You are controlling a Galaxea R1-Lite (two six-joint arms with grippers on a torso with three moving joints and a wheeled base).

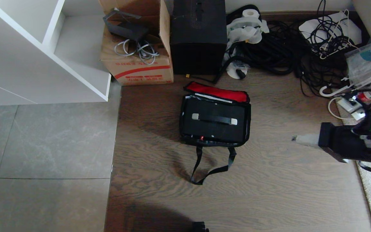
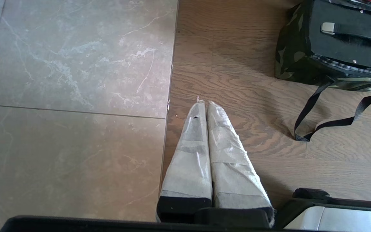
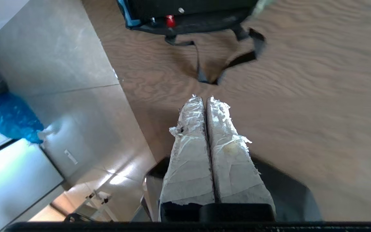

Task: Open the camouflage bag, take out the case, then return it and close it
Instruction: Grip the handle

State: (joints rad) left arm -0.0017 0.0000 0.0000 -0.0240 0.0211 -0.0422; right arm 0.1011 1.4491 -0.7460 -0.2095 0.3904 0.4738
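Camouflage bag (image 1: 184, 129) sits on the wood floor, lid flipped back, black case (image 1: 214, 124) inside, handle up for grabbing. Right tool (image 1: 296, 139), pinched shut and empty, hangs well to its right, probably approaching; left tool (image 2: 203, 102) is parked, closed.

Green, black and tan camouflage on the bag (image 2: 293, 51), red lining inside its open lid (image 1: 217, 91), black webbing strap (image 1: 212, 167) trailing in front. Black case (image 1: 214, 124) with black handle (image 1: 214, 119), silver ends and a small red latch (image 1: 202, 138). Brown woodgrain floor (image 1: 269, 180) beside grey marbled tiles (image 1: 43, 154); red stripe on tan cardboard box (image 1: 138, 69).
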